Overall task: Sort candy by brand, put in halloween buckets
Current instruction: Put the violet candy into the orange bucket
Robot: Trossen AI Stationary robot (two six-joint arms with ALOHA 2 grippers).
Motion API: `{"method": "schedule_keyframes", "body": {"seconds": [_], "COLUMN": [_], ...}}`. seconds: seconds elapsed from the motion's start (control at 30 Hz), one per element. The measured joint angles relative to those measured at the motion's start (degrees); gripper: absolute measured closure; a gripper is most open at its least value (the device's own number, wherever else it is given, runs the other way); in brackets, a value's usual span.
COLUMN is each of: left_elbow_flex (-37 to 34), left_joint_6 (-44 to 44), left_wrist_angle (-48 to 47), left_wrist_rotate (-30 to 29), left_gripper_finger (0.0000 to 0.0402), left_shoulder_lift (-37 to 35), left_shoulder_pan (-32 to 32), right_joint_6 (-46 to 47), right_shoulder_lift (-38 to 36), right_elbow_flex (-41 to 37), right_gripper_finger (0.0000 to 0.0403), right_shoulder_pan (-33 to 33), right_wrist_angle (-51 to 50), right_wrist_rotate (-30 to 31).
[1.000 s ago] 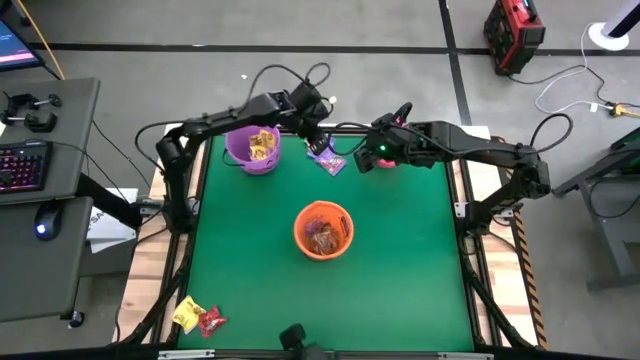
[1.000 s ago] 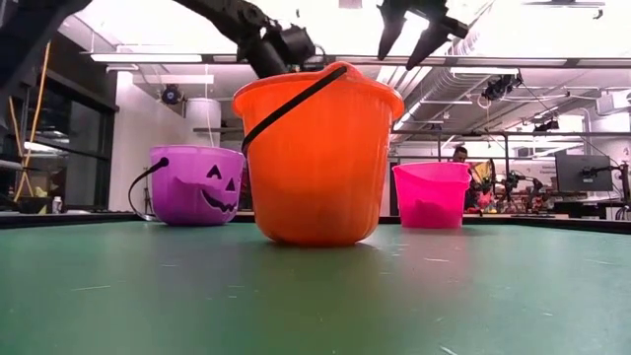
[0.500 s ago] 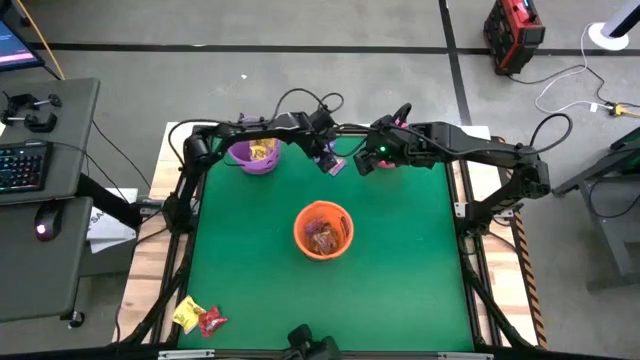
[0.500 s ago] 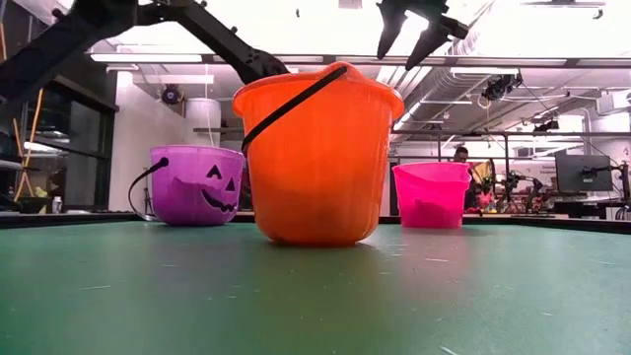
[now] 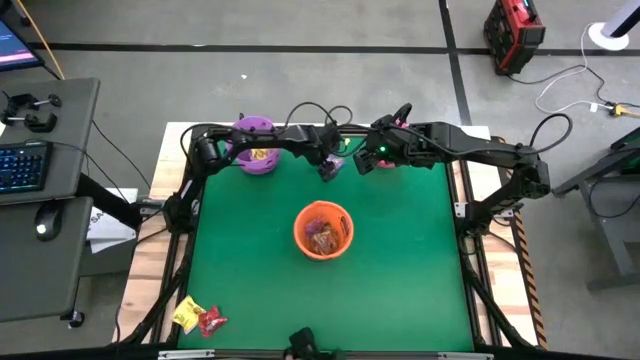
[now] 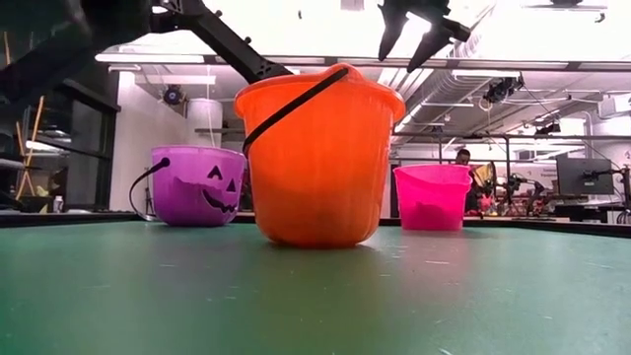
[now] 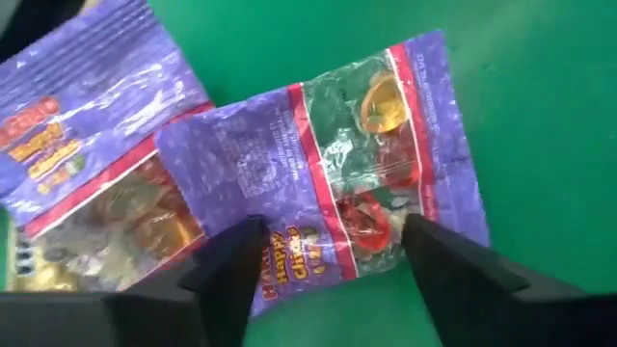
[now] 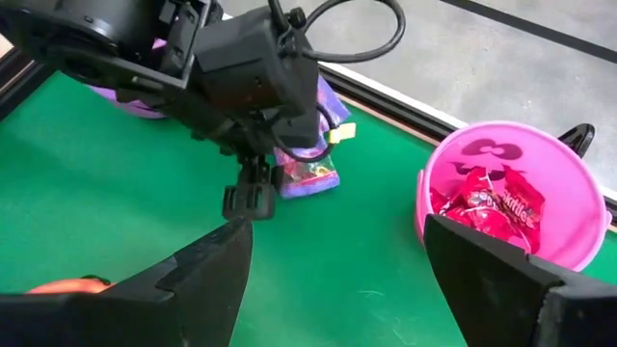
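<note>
**Left gripper spread over two purple packets at the table's far edge**

Two purple packets point(image 7: 376, 164) lie flat on the green table point(image 5: 400, 260), near its far edge, between the purple bucket point(image 5: 252, 148) and the pink bucket point(image 8: 511, 193). In the left wrist view the nearer packet is a crinkly rectangle with a clear window showing red and yellow gummies, a red stripe along each side of that window, and red-and-yellow lettering at one end. Its long axis runs at a slant across the table, and one corner overlaps the second packet point(image 7: 87, 164), which has the same design and lies at a different angle, its window full of pale gold pieces.

The left gripper point(image 7: 328, 260) hangs right above the nearer packet with its fingers point(image 7: 231, 260) spread wide on either side of the lettered end; whether they touch it cannot be told. The right gripper point(image 8: 333, 260) waits close by, also wide and holding nothing, just on the pink bucket's side of the packets.

The pink bucket holds red packets point(image 8: 492, 204). The purple bucket holds yellow ones. The orange bucket point(image 5: 323, 229) stands mid-table with brownish wrappers inside. A yellow packet point(image 5: 188, 313) and a red packet point(image 5: 211, 321) lie touching at the near left corner.
</note>
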Motion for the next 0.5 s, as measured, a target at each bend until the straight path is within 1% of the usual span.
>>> {"method": "schedule_keyframes", "body": {"seconds": [0.07,0.13,0.2,0.23,0.37,0.5], "left_elbow_flex": [-0.02,-0.06,-0.13,-0.13,-0.13,-0.13], "left_joint_6": [1.05,2.63,4.15,4.25,4.19,5.88], "left_wrist_angle": [-2.11,-3.21,-4.49,-4.82,-6.75,-8.64], "left_wrist_rotate": [-2.54,-4.32,-2.65,-1.57,0.5,6.65], "left_gripper_finger": [0.0207,0.0279,0.0359,0.0379,0.0392,0.0397], "left_shoulder_lift": [-0.54,-1.0,-1.97,-2.73,-7.6,-15.89], "left_shoulder_pan": [-0.2,-0.21,0.37,0.61,1.38,1.88], "right_joint_6": [0.0,0.0,-0.02,-0.11,-0.59,-1.07], "right_shoulder_lift": [0.0,0.0,0.0,0.0,0.0,0.0], "right_elbow_flex": [0.0,0.0,0.0,0.0,-0.02,0.0], "right_gripper_finger": [0.0103,0.0103,0.0103,0.0103,0.0103,0.0103], "right_shoulder_pan": [0.0,0.0,0.0,0.0,-0.02,0.0], "right_wrist_angle": [0.0,-0.02,-0.02,-0.02,-0.14,-0.38], "right_wrist_rotate": [0.15,0.88,1.76,2.0,2.32,2.67]}}
